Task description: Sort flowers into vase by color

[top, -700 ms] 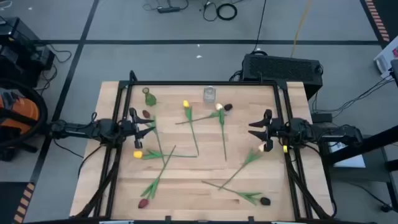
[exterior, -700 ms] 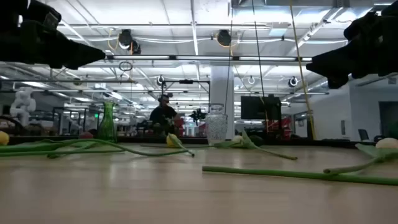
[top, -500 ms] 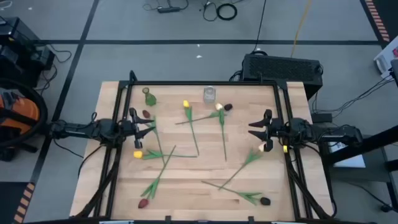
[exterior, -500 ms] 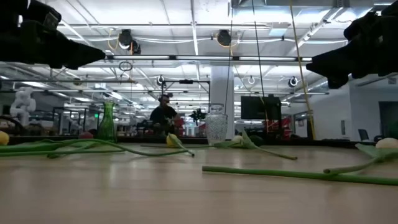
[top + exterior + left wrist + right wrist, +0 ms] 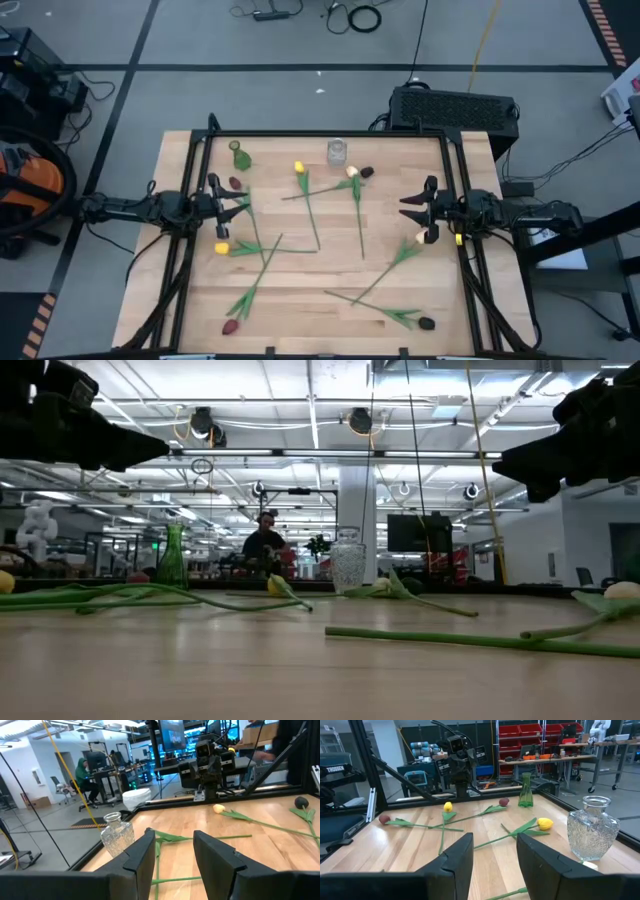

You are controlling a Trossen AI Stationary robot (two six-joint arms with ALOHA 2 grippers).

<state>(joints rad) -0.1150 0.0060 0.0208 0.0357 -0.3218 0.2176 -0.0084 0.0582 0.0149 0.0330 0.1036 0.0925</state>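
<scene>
Now: sorting not yet begun, both grippers parted and empty.
Artificial tulips (image 5: 309,212) strewn near clear glass vase (image 5: 337,151); left gripper (image 5: 228,204), right gripper (image 5: 412,211) flanking. Better to pinch one stem mid-length, lift slowly.

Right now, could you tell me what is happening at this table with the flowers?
Nothing is being handled yet. The left gripper and right gripper hover open and empty at the table's opposite sides. The tulips lie scattered across the wood, yellow, cream and maroon mixed. The green vase and the clear glass vase stand at the far edge, both without flowers.
</scene>
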